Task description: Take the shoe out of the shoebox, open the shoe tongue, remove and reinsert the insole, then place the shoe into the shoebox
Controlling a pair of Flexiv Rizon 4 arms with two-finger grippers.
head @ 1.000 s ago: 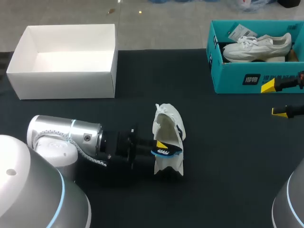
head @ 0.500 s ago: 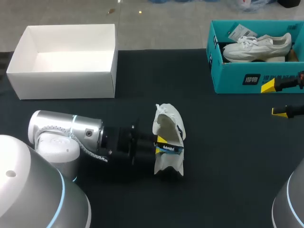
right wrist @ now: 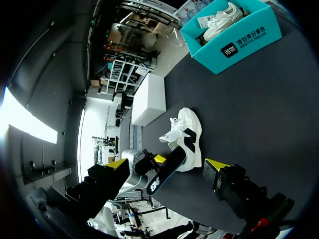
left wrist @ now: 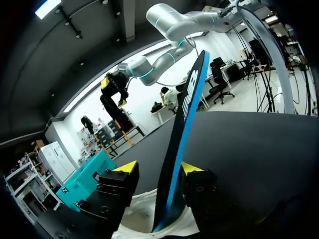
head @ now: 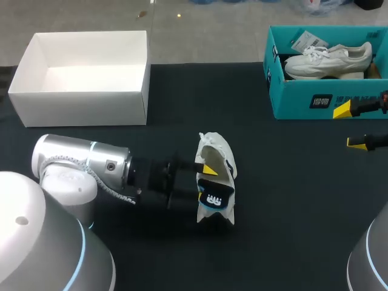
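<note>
A white shoe (head: 216, 159) stands upright in the middle of the black table, its opening facing up. A black insole with a blue edge (head: 216, 197) sticks out of that opening. My left gripper (head: 206, 182) is open at the shoe's mouth. In the left wrist view the insole (left wrist: 182, 139) stands on edge between the fingers, close against one finger (left wrist: 195, 181) and clear of the other (left wrist: 119, 184); the shoe (left wrist: 134, 219) lies under them. My right gripper (head: 350, 127) is open at the table's right edge, in front of the teal shoebox (head: 303, 97).
The teal shoebox at the back right holds a second white shoe (head: 327, 59). A white empty box (head: 85, 97) stands at the back left. In the right wrist view the shoe (right wrist: 188, 137) and insole (right wrist: 164, 175) lie ahead of my right gripper (right wrist: 167, 169).
My left gripper has opened and let go of the insole, which now shows its black face at the shoe's mouth. The right arm has not moved.
</note>
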